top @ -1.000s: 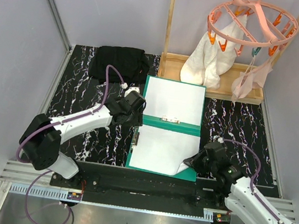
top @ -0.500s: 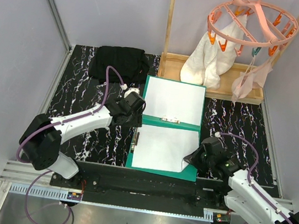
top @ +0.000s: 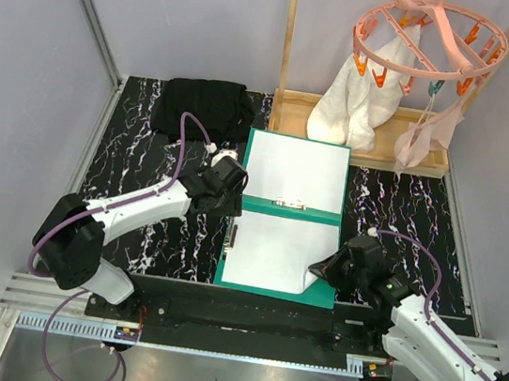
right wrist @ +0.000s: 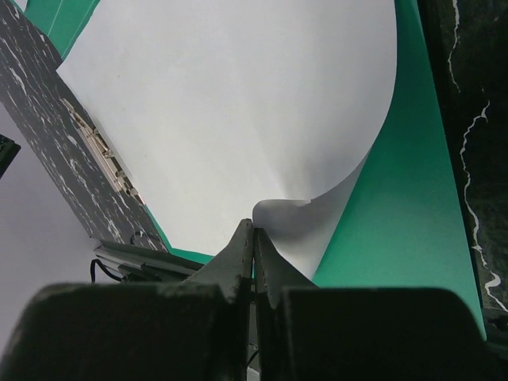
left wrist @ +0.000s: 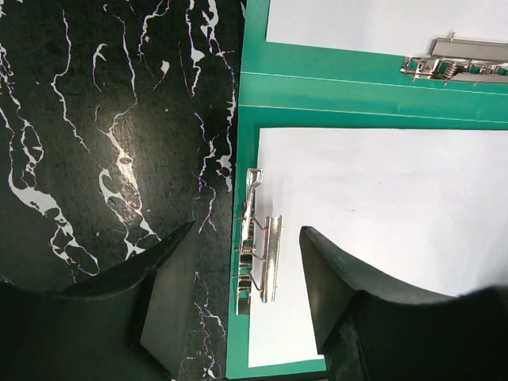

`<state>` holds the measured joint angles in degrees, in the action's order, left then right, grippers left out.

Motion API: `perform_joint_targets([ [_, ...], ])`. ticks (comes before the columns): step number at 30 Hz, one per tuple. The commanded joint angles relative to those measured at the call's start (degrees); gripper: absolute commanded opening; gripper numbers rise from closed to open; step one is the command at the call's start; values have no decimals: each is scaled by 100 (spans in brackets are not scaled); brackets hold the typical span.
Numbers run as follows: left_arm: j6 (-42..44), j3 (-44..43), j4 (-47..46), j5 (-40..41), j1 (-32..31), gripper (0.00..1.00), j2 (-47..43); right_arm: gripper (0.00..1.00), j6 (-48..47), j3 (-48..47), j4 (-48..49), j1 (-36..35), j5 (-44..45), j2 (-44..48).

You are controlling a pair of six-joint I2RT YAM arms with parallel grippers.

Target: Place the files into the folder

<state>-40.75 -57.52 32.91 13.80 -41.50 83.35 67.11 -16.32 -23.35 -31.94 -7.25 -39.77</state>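
Left gripper (left wrist: pixel 248 230): hanging with fingers spread wide, holding nothing, straddling the side clip (left wrist: pixel 262 266) on the folder's left edge; contact with anything is hard to tell.
Right gripper (right wrist: pixel 254 232): squeezing tight on the near sheet's (top: pixel 269 254) right corner, curling it up; the pinched tip is hiding between the pads.
Folder (top: pixel 321 221): lying open on the marbled table (top: pixel 132 183), part of its right edge disappearing behind the right gripper.
Far sheet (top: pixel 300 170): lying flat in the far half.
Spine clip (left wrist: pixel 456 63): running off the left wrist view's right edge.
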Motion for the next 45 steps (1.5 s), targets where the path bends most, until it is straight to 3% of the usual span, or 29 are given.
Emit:
perform_joint_targets([
  [1, 6, 48, -170, 61, 19, 58, -223, 4, 258, 85, 191, -49, -163, 127],
  [15, 15, 12, -162, 35, 19, 58, -205, 6, 312, 138, 156, -102, -181, 163],
  [17, 23, 12, -162, 35, 19, 58, -223, 16, 241, 76, 121, -110, -181, 110],
  [21, 41, -23, -100, 52, 27, 58, -345, 54, -345, -440, -221, -102, 21, 13],
  [22, 50, -31, -91, 52, 27, 59, -372, 69, -496, -608, -596, -110, 230, 22],
  [26, 137, -93, 14, 70, 45, 62, -574, 100, -1321, -1530, -1302, -110, 566, -39],
  [30, 234, 3, -12, -88, 159, 70, -1083, 100, -3119, -3004, -2048, -110, 1126, -522],
  [33, 305, 302, -231, -386, 299, 77, -1671, 100, -3353, -3334, -1780, -110, 1393, -620],
  [38, 261, 908, -320, -940, 642, 86, -2637, 100, -3811, -3772, -909, -119, 24, -1450],
  [40, 191, 1206, -259, -993, 713, 87, -2893, 99, -3776, -3992, -811, -320, -339, -2310],
  [41, 103, 1312, -250, -1028, 765, 87, -3147, 94, -3750, -4263, -802, -513, -261, -2586],
  [44, -143, 1734, -101, -994, 914, 87, -3596, 93, -3592, -4878, -741, -1628, 459, -3606],
  [45, -213, 1831, -48, -967, 959, 86, -3694, 88, -3504, -5012, -715, -1796, 635, -3869],
])
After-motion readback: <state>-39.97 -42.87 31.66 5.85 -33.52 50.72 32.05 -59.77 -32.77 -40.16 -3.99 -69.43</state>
